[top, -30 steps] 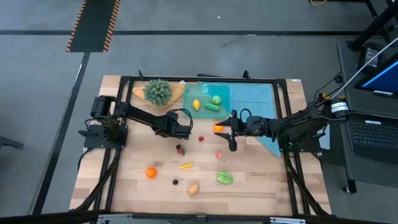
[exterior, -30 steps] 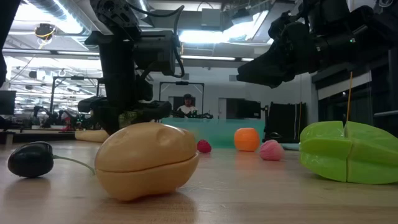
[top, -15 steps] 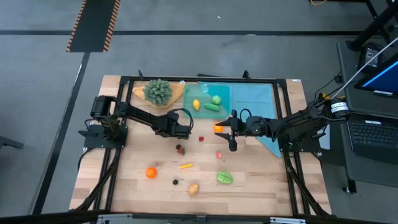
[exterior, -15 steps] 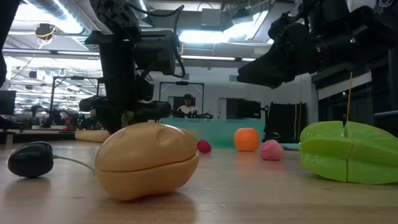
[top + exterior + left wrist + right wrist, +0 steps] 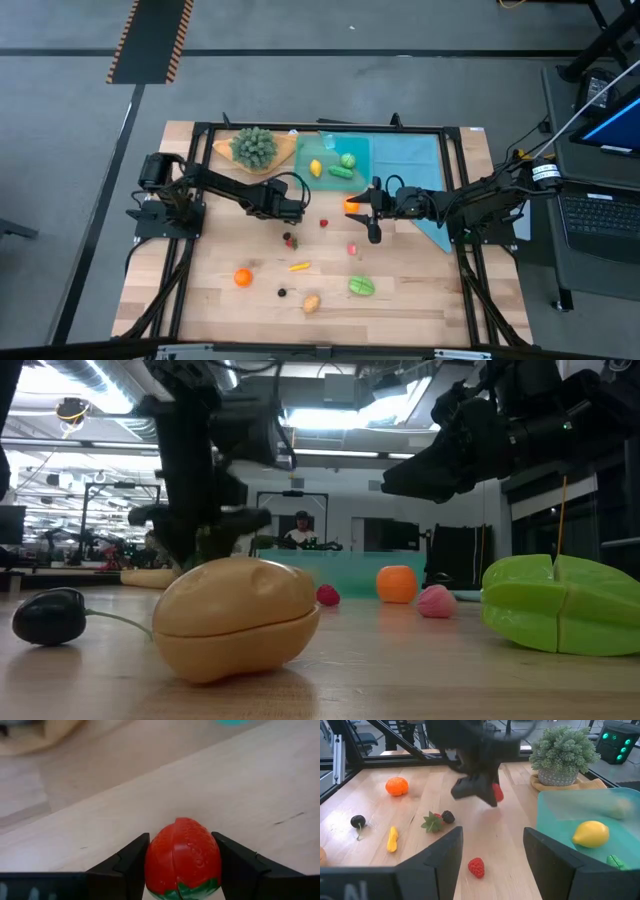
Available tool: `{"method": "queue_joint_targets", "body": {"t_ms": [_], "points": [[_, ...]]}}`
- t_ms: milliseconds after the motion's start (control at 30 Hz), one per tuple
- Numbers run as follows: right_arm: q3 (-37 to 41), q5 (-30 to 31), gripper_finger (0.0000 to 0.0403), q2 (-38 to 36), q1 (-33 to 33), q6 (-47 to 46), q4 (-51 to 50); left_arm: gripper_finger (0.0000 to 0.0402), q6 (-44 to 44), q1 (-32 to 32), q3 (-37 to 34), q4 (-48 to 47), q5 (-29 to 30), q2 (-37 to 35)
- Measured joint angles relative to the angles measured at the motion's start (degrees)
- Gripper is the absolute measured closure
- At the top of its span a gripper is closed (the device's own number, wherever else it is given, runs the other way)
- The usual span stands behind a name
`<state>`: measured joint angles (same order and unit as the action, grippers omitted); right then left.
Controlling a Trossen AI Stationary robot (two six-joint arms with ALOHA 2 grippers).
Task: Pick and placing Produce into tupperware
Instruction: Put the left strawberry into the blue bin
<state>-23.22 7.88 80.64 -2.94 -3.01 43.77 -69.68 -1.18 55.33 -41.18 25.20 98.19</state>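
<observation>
My left gripper [image 5: 181, 839] is shut on a red toy strawberry [image 5: 183, 857]. It stands left of the table's middle [image 5: 297, 212] and also shows in the right wrist view [image 5: 494, 794]. The teal tupperware [image 5: 333, 150] sits at the far middle with a yellow lemon [image 5: 316, 168] and green pieces [image 5: 345, 165] inside. My right gripper [image 5: 365, 207] hangs open right of the middle, with nothing between its fingers [image 5: 442, 855]. An orange fruit [image 5: 352, 206] rests on the table below it. My left gripper pinches the strawberry by its two opposite sides [image 5: 152, 862] between its two fingers. The fingers slant steeply down, coming from the table's left. The green leaf end [image 5: 182, 892] points back toward the gripper, the red tip away. In the right wrist view the strawberry [image 5: 497, 793] hangs clear of the table.
Loose produce lies on the near half: a tangerine [image 5: 243, 278], a yellow-orange piece [image 5: 298, 266], a dark cherry [image 5: 283, 293], a tan potato [image 5: 311, 303], a green fruit [image 5: 361, 286], a raspberry [image 5: 323, 222]. A bushy plant [image 5: 254, 146] stands far left, a teal cloth [image 5: 410, 165] far right.
My left gripper has rolled a little at the wrist and edged upward; the low view shows it blurred and slightly higher than before. My right gripper and the loose produce have kept still.
</observation>
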Motion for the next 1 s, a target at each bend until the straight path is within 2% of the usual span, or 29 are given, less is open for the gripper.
{"method": "queue_joint_targets", "body": {"t_ms": [400, 567, 667, 1000], "points": [[0.00, 0.00, 0.0192, 0.00, 0.02, -1.31, 0.04, 0.0212, 7.57, -3.54, 0.09, -1.06, 9.69, -14.39], [0.02, 0.00, 0.0192, 0.00, 0.00, -1.23, 0.13, 0.0216, 11.16, -6.85, 0.09, -0.52, 16.88, -18.79], [0.02, 0.00, 0.0192, 0.00, 0.02, -1.20, 0.15, 0.0217, 13.87, -8.69, 0.11, -0.55, 19.73, -20.54], [0.02, 0.00, 0.0192, 0.00, 0.02, -1.29, 0.26, 0.0218, 19.60, -13.84, 0.13, -0.13, 23.87, -23.39]]}}
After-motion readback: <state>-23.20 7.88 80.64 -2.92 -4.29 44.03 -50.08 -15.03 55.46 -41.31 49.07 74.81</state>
